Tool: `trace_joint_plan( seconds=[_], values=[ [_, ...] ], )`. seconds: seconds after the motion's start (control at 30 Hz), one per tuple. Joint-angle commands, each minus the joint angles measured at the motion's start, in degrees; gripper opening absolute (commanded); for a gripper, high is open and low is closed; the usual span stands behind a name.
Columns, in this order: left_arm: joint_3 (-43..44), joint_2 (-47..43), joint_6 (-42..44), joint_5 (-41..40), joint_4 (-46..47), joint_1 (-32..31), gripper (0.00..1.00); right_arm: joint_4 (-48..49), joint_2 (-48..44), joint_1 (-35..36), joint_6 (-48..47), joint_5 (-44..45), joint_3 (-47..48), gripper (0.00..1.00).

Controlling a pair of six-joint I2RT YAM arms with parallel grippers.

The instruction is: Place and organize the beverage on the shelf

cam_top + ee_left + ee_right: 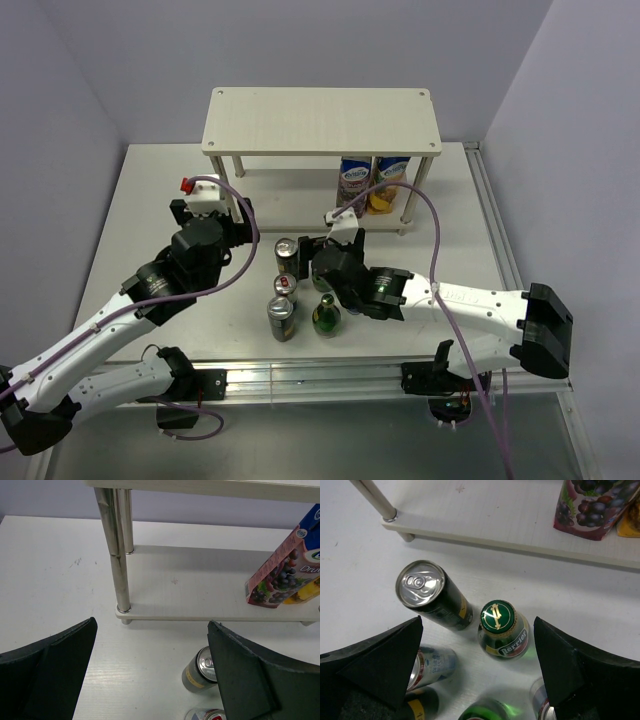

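Observation:
The shelf (pixel 320 118) stands at the back of the table, and its lower board (pixel 510 520) is just ahead of the drinks. A green bottle with a gold-marked cap (pixel 502 627) stands upright between the spread fingers of my open right gripper (pixel 477 625), untouched by either finger. A dark can (pixel 432 597) stands to its left, and a blue-silver can (pixel 434 664) is partly behind the left finger. A second green bottle (pixel 326 316) and more cans (pixel 283 300) stand nearer the arms. My left gripper (pixel 152 625) is open over bare table, empty, with a grey can (pixel 199 671) by its right finger.
Two juice cartons (pixel 372 178) stand on the right of the shelf's lower board. A metal shelf leg (pixel 116 560) rises just ahead of the left gripper. Purple cables loop over both arms, and walls close in the table at back, left and right.

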Motion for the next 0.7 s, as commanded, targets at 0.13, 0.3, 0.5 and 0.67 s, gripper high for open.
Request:
trace_joint_plan(
  seconds=[0.13, 0.3, 0.5, 0.67],
  values=[
    [1.91, -0.44, -0.57, 0.87, 0.64, 0.28, 0.99, 6.34, 0.6, -0.43, 1.69, 6.34, -3.46, 0.95],
    [2.09, 0.35, -0.66, 1.31, 0.29, 0.46, 0.99, 9.69, 1.47, -0.87, 2.74, 7.92, -5.66, 0.92],
    [2.0, 0.61, -0.57, 1.49, 0.55, 0.46, 0.99, 16.71, 2.09, -1.49, 1.87, 8.8, -9.35, 0.74],
    [1.83, 0.88, -0.66, 1.14, 0.55, 0.54, 0.99, 18.74, 4.28, -2.19, 0.99, 8.98, -9.18, 0.64]
  ],
)
